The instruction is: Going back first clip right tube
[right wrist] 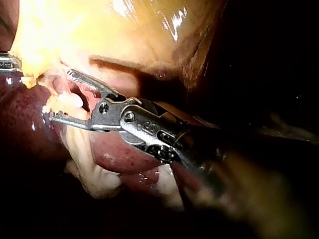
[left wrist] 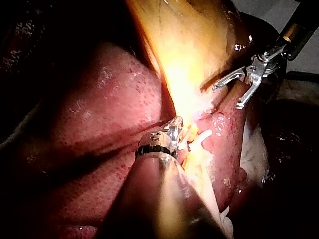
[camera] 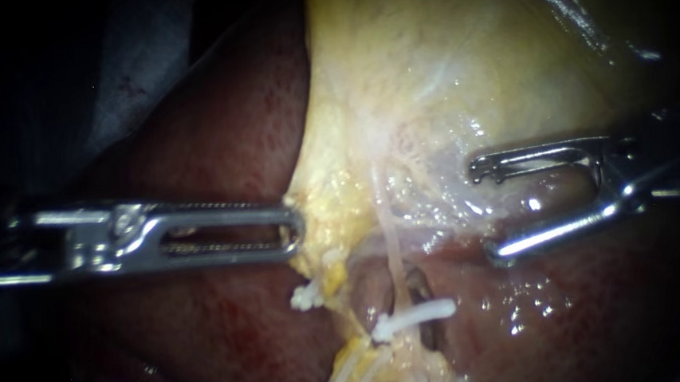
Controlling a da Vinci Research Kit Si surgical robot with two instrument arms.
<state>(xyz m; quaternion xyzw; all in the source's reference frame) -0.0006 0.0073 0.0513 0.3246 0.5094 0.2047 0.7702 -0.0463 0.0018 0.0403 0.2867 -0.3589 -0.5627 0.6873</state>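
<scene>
My right instrument (camera: 484, 211) comes in from the right with its jaws open and nothing held between them. It hovers over pale tissue, right of a thin pale tube (camera: 392, 243). A white clip (camera: 414, 314) sits across that tube lower down, below and left of the open jaws. My left instrument (camera: 293, 230) reaches in from the left, its jaws shut on the yellow edge of the gallbladder (camera: 442, 48). The right wrist view shows the open jaws of the right instrument (right wrist: 60, 95) close to a white clip (right wrist: 70, 102).
Dark red liver (camera: 217, 144) lies left of and below the gallbladder. More white clips (camera: 307, 295) sit on yellow tissue further left and near the lower edge (camera: 353, 378). In the left wrist view the right instrument (left wrist: 227, 96) stands ahead of the left instrument (left wrist: 175, 128).
</scene>
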